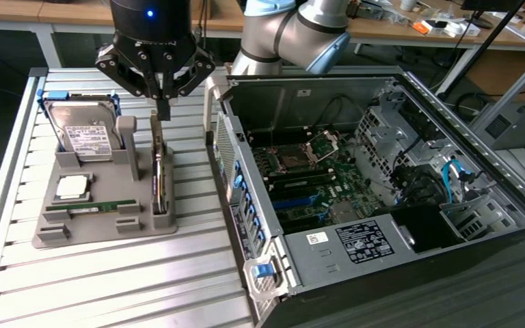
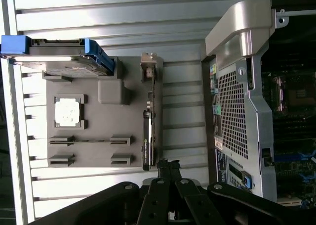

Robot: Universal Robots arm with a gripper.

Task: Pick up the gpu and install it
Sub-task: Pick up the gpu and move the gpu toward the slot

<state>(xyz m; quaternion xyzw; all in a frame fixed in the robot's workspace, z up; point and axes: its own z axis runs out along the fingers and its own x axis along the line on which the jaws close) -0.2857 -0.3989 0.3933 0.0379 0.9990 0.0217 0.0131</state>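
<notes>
**Exterior view: pincer shut and empty, just above one end of the gpu**

Pincer (image 1: 161,108) has its tips pressed together with nothing between them. It hangs just above the gpu (image 1: 158,171), over the card's nearest end. I can't tell whether the tips touch the edge; the wrist view suggests they sit slightly off to the side of it.

The gpu is parked in the grey holder (image 1: 98,229) on the bench (image 1: 107,287), in the slot on the holder's case side. It stands on one long edge with the thin edge up. Its long axis runs from under the pincer straight away along the holder, roughly parallel to the side wall of the PC case (image 1: 272,273). One broad face looks toward the case, the other toward the hard drive (image 1: 85,133).

Risks, as I judge them:
- With the tips closed, any descent would land on the card's top edge rather than straddle it, so the card could chip or get jammed in the slot.
- The sideways offset could make the tips slide down one face and lever the card over.
- A hold at one end only, on a long thin card, could let it pivot or bind in the slot.
- The case wall is near on that side, leaving little margin for swing.
</notes>
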